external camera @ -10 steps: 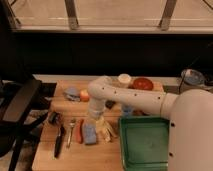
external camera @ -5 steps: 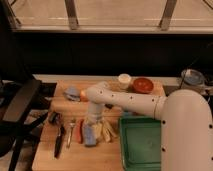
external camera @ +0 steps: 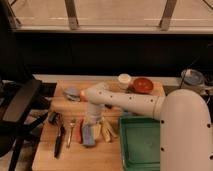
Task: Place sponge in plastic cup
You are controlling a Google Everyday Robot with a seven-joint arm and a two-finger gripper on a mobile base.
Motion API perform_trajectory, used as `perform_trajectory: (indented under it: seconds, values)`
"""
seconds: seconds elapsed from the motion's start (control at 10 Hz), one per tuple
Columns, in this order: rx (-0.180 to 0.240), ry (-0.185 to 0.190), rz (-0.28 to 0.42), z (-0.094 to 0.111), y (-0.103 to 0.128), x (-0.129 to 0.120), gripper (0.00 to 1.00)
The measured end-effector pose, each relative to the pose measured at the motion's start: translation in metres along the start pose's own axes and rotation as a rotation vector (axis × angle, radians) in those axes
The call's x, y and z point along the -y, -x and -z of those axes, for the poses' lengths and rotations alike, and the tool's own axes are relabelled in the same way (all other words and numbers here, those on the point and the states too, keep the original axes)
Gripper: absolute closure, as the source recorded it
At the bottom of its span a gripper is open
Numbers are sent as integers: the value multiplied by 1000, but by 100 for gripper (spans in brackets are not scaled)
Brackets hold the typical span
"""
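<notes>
The sponge (external camera: 89, 135) is a flat light-blue pad lying on the wooden table (external camera: 75, 159), between an orange stick (external camera: 81, 131) and some yellowish pieces (external camera: 107, 131). My gripper (external camera: 93, 123) hangs from the white arm (external camera: 125, 102) and points down, right over the sponge's far end, touching or nearly touching it. I cannot pick out the plastic cup for sure. A round blue-grey vessel (external camera: 192, 77) stands at the far right, off the table. A rounded grey-blue lump (external camera: 73, 93) lies at the back left, next to the arm's bend.
A fork (external camera: 71, 131) and a black tool (external camera: 59, 139) lie left of the orange stick. A white cup with a cream top (external camera: 124, 80) and a red-brown bowl (external camera: 143, 85) stand at the back. A green tray (external camera: 142, 145) fills the front right. A black chair (external camera: 20, 107) stands left.
The arm has swung a little to the left and the gripper has come down from above the table's middle onto the sponge's far end. The sponge has shifted slightly to the front left; the other objects on the table have not moved.
</notes>
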Motion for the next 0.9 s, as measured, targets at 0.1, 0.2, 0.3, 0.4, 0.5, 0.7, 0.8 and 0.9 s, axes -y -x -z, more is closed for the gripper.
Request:
perform_trajectory:
  seconds: [0.1,0.2,0.3,0.4,0.5,0.7,0.8,0.9]
  values:
    - [-7,-8,0,5,1,-5,99]
    - [-8,-34,-2,15,2,-8,100]
    - [-14,-62,0,28,6,-11,100]
    - [-21,-88,3,41,9,-13,100]
    - [-28,-116,7,56,13,-16,100]
    - [-38,-186,10,90,14,-21,100]
    - [-44,-220,7,107,13,-22,100]
    - [-51,-249,0,122,10,-23,100]
